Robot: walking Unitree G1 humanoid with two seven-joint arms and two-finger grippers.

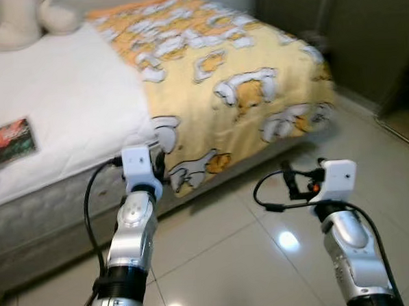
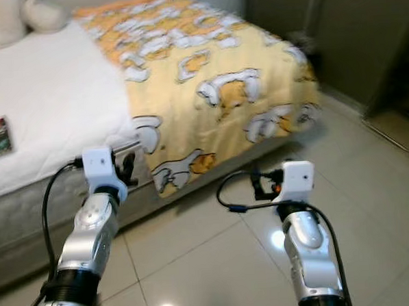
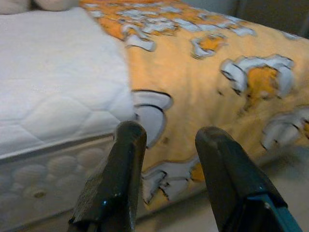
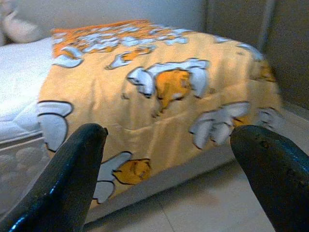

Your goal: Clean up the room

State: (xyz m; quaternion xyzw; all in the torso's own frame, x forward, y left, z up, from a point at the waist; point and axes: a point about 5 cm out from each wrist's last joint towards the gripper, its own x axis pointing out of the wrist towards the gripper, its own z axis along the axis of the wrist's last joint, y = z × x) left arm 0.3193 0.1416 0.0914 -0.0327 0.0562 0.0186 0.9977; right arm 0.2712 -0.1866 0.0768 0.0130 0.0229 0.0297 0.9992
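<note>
A yellow blanket (image 1: 214,70) printed with cartoon cats covers the right half of the bed and hangs over its side toward the floor. The bare white mattress (image 1: 57,99) takes up the left half. On it lie a small book (image 1: 12,141) near the left edge and a cream plush toy (image 1: 29,18) at the far side. My left gripper (image 3: 166,137) is held open just before the blanket's hanging corner, with nothing between its fingers. My right gripper (image 4: 169,137) is wide open over the floor, farther from the bed, facing the blanket's draped side.
Glossy beige floor tiles (image 1: 237,261) stretch in front of the bed and to the right. Dark cabinet doors (image 1: 363,35) stand past the foot of the bed at the right. The mattress side (image 1: 50,209) faces me at the lower left.
</note>
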